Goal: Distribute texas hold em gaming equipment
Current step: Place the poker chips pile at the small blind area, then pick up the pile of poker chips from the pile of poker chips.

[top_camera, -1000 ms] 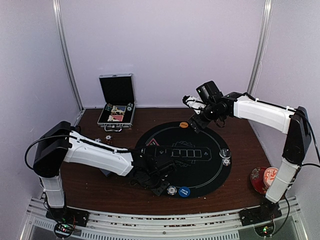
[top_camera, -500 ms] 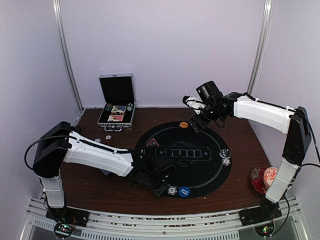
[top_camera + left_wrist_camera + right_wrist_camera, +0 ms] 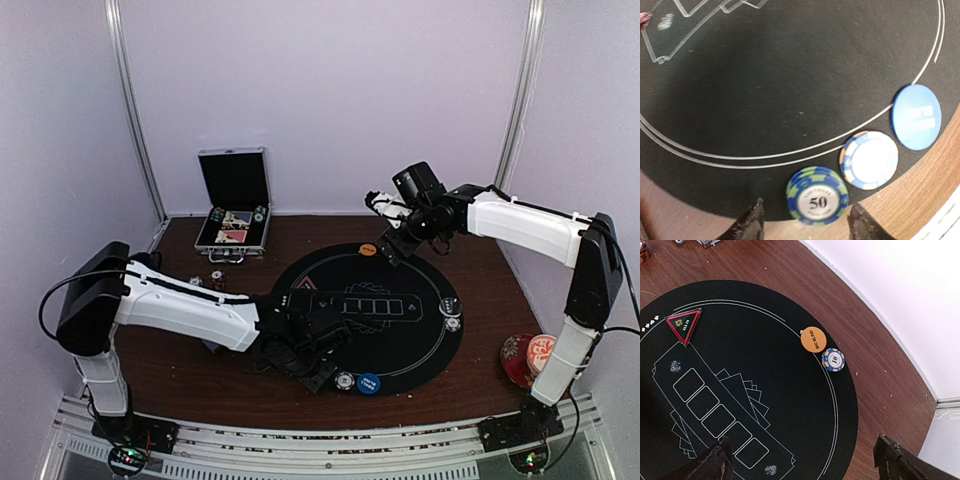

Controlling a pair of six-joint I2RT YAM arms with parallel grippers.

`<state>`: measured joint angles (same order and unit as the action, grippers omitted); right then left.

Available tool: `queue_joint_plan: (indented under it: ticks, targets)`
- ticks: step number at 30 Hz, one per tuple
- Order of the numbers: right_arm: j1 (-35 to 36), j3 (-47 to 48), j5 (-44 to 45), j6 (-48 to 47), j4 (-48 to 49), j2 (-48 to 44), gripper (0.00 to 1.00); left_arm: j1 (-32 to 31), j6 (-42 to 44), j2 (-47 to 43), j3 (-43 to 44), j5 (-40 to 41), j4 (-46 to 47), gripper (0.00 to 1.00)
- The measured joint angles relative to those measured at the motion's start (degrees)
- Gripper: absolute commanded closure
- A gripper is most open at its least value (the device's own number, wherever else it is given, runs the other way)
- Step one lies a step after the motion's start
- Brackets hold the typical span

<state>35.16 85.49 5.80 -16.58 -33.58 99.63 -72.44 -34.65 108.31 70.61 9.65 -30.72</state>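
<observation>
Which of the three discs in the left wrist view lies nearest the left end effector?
The green-and-blue chip marked 50; the white-centred chip and plain blue disc lie farther away.

Even bright light; soft shadows; left wrist view slightly blurred

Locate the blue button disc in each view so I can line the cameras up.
Top external: blue button disc at the near edge of the black mat, bottom centre.
Left wrist: right side, beside a white-faced chip.
Right wrist: not in it.
Shared landmark: the black mat with its white ring line.
</observation>
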Motion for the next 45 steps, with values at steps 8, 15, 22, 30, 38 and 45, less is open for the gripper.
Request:
queue_joint_plan:
  ticks: [8,15,22,30,38,45]
  targets:
    - [0.0,0.0,0.0,0.0,0.0,0.0,0.0,0.0,-2.5,-4.6,0.0,6.2,-3.9,0.02]
    - [0.0,0.0,-0.5,0.0,0.0,0.0,0.0,5.9,-4.5,-13.5,0.3,13.2,-11.3,0.02]
    - [0.0,0.0,-0.9,0.0,0.0,0.0,0.0,24.6,-2.0,-23.9,0.3,15.7,-14.4,0.02]
    - [0.0,0.0,-0.9,0.0,0.0,0.0,0.0,41.9,3.8,-25.5,-5.4,10.9,-13.1,0.06]
    - [0.0,0.0,-0.9,0.0,0.0,0.0,0.0,49.0,7.7,-20.4,-10.5,4.0,-7.6,0.13]
    - [0.1,0.0,-0.8,0.0,0.0,0.0,0.0,51.4,10.4,-15.1,-10.3,-0.5,-4.6,0.19]
